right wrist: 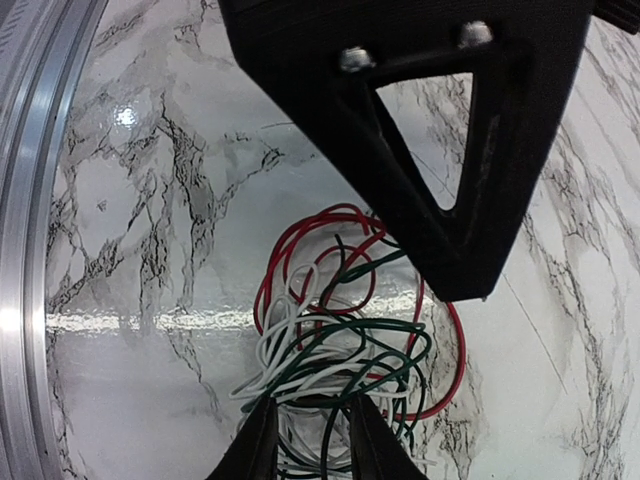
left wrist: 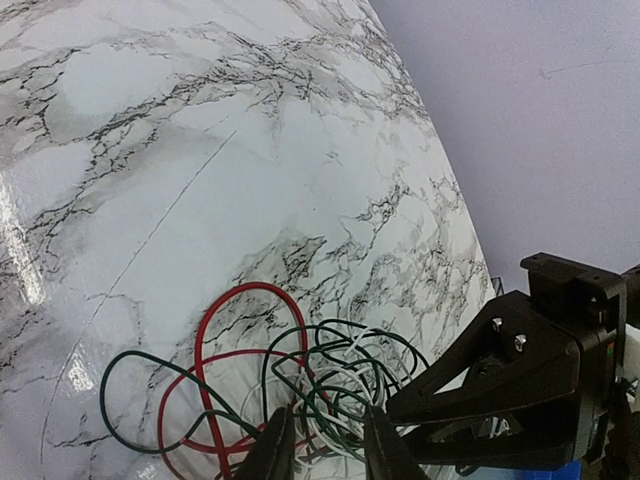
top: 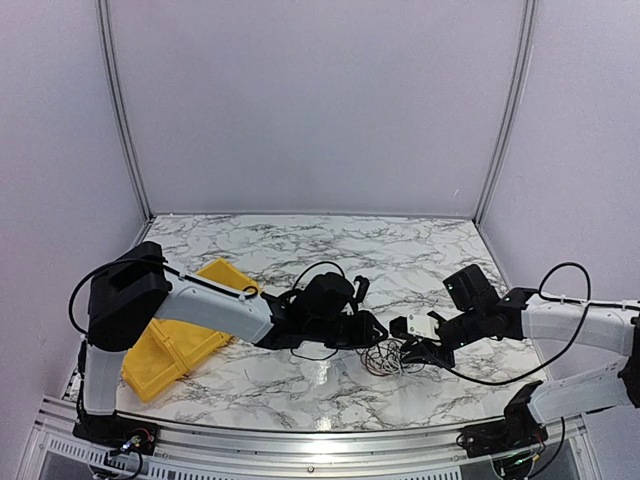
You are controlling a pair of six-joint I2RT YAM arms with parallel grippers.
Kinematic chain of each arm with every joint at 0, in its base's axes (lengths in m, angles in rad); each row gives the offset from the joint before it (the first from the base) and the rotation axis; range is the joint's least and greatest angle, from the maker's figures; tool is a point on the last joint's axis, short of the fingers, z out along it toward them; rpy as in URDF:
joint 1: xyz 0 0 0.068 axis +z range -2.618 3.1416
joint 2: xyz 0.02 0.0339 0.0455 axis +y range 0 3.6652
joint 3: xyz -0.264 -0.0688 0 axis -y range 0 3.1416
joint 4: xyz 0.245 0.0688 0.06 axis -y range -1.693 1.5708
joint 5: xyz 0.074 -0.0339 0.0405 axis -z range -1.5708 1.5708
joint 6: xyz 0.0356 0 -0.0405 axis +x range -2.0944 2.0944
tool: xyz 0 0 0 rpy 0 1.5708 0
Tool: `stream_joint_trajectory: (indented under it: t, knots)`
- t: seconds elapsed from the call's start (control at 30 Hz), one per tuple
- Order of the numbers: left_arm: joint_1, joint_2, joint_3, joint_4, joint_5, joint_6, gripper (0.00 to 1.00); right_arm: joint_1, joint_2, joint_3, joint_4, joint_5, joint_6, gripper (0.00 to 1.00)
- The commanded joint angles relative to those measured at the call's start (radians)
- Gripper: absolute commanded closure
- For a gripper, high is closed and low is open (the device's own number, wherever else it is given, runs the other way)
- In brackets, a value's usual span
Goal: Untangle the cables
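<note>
The cables (top: 385, 358) are a palm-sized tangle of thin red, dark green and white wires lying on the marble table, near the front middle. In the left wrist view the tangle (left wrist: 300, 380) spreads in loose loops in front of my left gripper (left wrist: 328, 452). Its jaws are apart, with white and green strands between the tips. In the right wrist view the tangle (right wrist: 340, 330) lies at my right gripper (right wrist: 312, 452), whose jaws are also apart over white and green strands. Both grippers (top: 378, 330) (top: 408, 352) meet at the tangle from opposite sides, very close together.
A yellow bin (top: 185, 335) lies on the table under the left arm. A metal rail (top: 300, 440) runs along the table's front edge and shows in the right wrist view (right wrist: 30, 200). Pale walls close in the back and sides.
</note>
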Motion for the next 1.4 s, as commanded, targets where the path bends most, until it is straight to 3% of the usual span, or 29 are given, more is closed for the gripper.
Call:
stream_joint_trajectory:
  t: [0.0,0.37,0.5,0.8,1.37]
  knots:
    - [0.001,-0.025,-0.020,0.015,-0.002,-0.044,0.71,0.008,0.007,0.017,0.018,0.011,0.007,0.74]
    - [-0.005,-0.122,-0.129,0.006,-0.055,-0.091,0.66,0.010,0.034,0.025,0.013,0.015,0.004,0.89]
    - [-0.005,-0.101,-0.120,0.006,-0.058,-0.116,0.64,0.010,0.034,0.023,0.014,0.016,0.003,0.90]
    - [-0.005,-0.052,-0.070,0.006,-0.013,-0.139,0.72,0.010,0.034,0.022,0.016,0.021,0.002,0.91]
    - [-0.010,-0.024,-0.055,-0.025,-0.003,-0.172,0.64,0.010,0.037,0.022,0.013,0.022,-0.003,0.91]
